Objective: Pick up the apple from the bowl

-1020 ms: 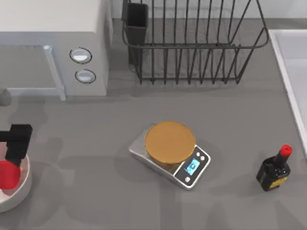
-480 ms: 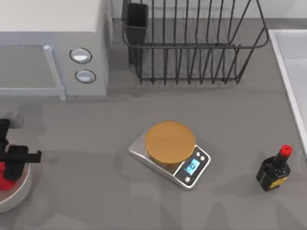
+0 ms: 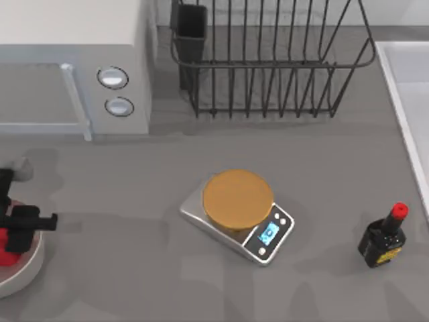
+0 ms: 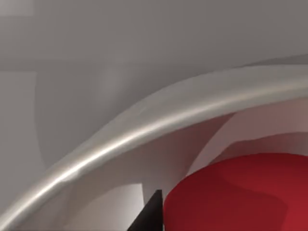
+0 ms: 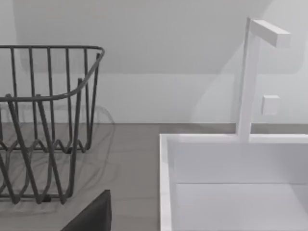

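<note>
The red apple lies in the white bowl at the table's far left edge; both are cut off by the top view's edge. My left gripper hangs low over the bowl, directly on top of the apple and covering its upper part. In the left wrist view the apple sits very close, inside the bowl's thick rim. My right arm is parked off to the right.
A silver scale with a tan disc sits mid-table. A dark sauce bottle with a red cap stands at the right. Behind are a microwave and a wire dish rack. A white sink borders the right side.
A second ago my left gripper stood farther back from the apple; it has turned and come down over it, hiding more of the fruit. Over the last half second it barely moved.
</note>
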Robot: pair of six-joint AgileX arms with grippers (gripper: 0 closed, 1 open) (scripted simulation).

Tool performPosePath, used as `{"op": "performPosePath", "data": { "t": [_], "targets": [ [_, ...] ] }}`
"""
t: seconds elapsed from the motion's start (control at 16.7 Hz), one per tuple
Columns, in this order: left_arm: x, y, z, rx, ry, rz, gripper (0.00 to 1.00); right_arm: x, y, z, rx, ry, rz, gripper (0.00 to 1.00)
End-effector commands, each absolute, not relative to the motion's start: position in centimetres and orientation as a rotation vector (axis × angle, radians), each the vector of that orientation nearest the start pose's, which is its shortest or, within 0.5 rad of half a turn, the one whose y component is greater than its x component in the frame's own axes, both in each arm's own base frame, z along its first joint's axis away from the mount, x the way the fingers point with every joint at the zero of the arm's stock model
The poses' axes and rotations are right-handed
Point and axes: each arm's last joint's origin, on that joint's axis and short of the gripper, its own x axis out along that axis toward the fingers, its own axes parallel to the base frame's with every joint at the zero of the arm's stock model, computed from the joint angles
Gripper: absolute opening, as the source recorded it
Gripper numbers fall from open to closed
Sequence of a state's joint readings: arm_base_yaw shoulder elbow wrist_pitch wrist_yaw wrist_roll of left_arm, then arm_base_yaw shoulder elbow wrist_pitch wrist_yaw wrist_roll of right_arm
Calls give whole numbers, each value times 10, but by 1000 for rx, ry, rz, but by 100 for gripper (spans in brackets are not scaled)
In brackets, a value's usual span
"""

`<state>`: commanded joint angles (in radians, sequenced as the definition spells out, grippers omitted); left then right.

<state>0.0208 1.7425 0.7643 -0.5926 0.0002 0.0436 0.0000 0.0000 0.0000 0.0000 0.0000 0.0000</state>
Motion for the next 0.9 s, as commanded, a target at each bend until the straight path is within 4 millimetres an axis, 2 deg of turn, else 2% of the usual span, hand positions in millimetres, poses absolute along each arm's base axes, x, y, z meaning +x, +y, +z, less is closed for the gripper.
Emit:
{"op": "performPosePath", "data": {
  "t": [0.72, 0.9],
  "targets": [
    [257, 6, 91, 16, 1571, -16, 2, 106, -1, 160, 0, 0, 0, 100],
    [257, 6, 91, 16, 1571, -16, 0, 106, -1, 160, 0, 0, 0, 100]
  ]
}}
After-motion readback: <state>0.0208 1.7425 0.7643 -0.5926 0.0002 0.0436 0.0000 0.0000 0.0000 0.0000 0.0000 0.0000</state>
